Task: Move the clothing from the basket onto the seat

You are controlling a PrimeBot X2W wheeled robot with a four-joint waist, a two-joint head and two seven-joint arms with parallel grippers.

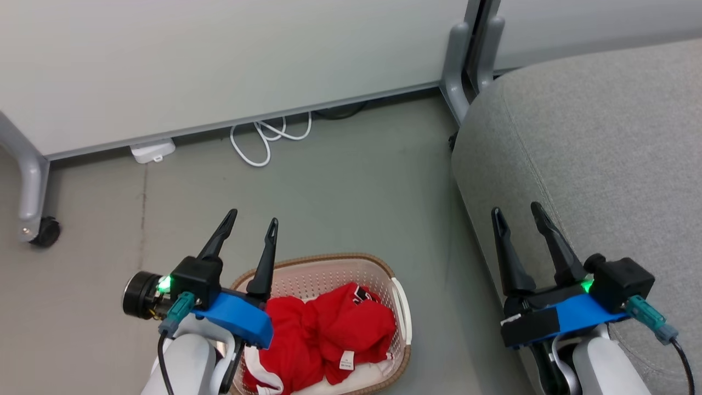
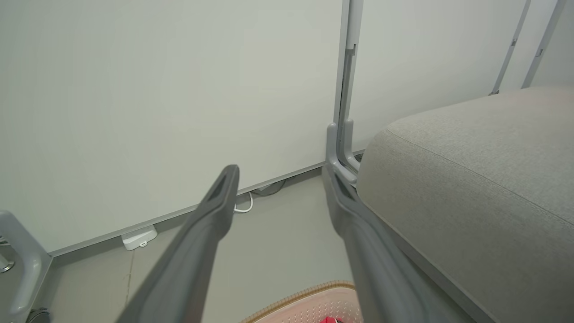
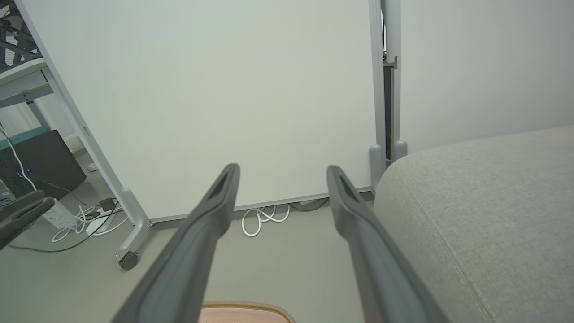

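**Fig. — Start of transfer, head view.** The clothing [image 1: 323, 323] lies bunched inside the basket [image 1: 329, 259], red w/ white trim, a paper tag [image 1: 345, 360] showing at the near side. None of it is on the seat [image 1: 603, 153], which stands just right of the basket. The left gripper [image 1: 253, 216] hovers over the basket's far-left rim, jaws apart, holding nothing. The right gripper [image 1: 515, 208] hangs right of the basket, above the seat's edge, likewise spread and empty. Probable risks from this pose: (1) the left gripper, lowered here, meets the brown rim or perforated wall rather than fabric — a light basket would likely slide or tip; (2) a shallow pinch takes one fold only, so the bundle unrolls, drags over the rim and drops to the floor [image 1: 356, 192] btwn basket and seat; (3) the garments look tangled, so lifting one may haul another out approx. halfway.
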